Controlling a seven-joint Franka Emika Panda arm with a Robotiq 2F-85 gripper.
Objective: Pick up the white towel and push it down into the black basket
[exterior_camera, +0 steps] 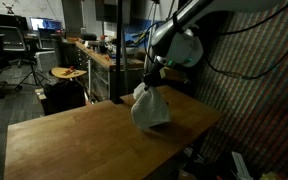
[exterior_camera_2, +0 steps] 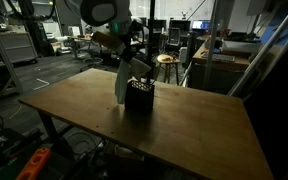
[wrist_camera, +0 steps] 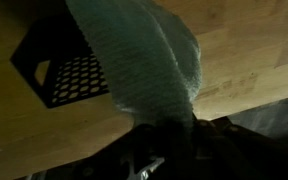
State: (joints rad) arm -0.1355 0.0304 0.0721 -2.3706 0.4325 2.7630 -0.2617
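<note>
My gripper (exterior_camera: 152, 76) is shut on the white towel (exterior_camera: 149, 108), which hangs bunched below it over the wooden table (exterior_camera: 74, 140). In an exterior view the gripper (exterior_camera_2: 134, 63) holds the towel (exterior_camera_2: 121, 85) so that it drapes down the near side of the small black basket (exterior_camera_2: 140, 97), its upper part above the basket's rim. The wrist view shows the towel (wrist_camera: 144, 60) stretching away from the dark gripper (wrist_camera: 160, 140) and covering one side of the slotted basket (wrist_camera: 59, 70). The towel hides the basket in the exterior view that looks from the table's end.
The basket stands near the far middle of the table (exterior_camera_2: 184, 130). A patterned wall (exterior_camera: 259, 90) rises close behind the arm. A round stool (exterior_camera: 68, 74) and a workbench (exterior_camera: 104, 55) stand beyond the table's edge.
</note>
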